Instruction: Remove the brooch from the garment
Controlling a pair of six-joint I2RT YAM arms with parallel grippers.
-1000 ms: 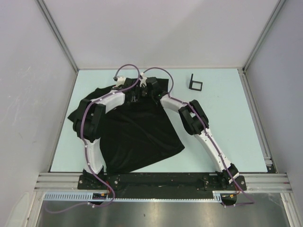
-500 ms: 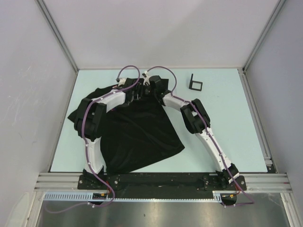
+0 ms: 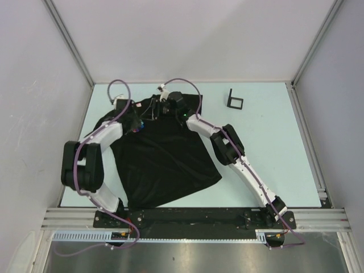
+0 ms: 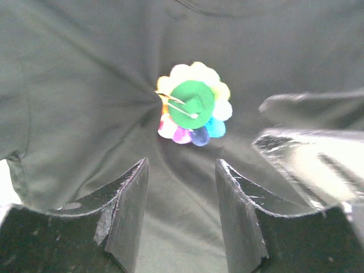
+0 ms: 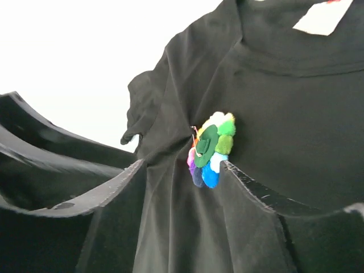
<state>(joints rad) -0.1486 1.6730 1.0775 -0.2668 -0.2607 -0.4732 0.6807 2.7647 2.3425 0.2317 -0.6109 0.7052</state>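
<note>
Seen from the top camera, a large black short-sleeved fabric garment (image 3: 165, 165) lay over the left half of the pale green desk (image 3: 273, 153), reaching from near the far edge to the near edge; a small black square frame (image 3: 234, 100) stood well apart from it, by the far edge, right of centre; the left gripper (image 3: 135, 120) and the right gripper (image 3: 163, 107) hung near each other over the garment's far end; a speck of colour beside the left gripper appeared to be the tiny multicoloured round brooch (image 3: 137, 127), too small there to make out; neither gripper's jaws could be read from that height.

In the left wrist camera, the brooch (image 4: 193, 105) sat on the black cloth, a green felt disc ringed with yellow, pink, purple and blue tufts, with a thin metal pin (image 4: 181, 108) crossing the disc; the cloth puckered toward it; the left gripper (image 4: 179, 199) had its jaws apart, with only cloth between the two dark fingers (image 4: 128, 210); the brooch lay just beyond their tips, untouched.

In the right wrist camera, the brooch (image 5: 210, 149) stood on a raised fold of the garment (image 5: 284, 102), below a pale pinkish label (image 5: 323, 17) at the neck; the right gripper (image 5: 182, 187) had its jaws parted and held nothing; the brooch lay just past the fingertips, close beside the finger at the right of the view; whether they touched could not be told.
</note>
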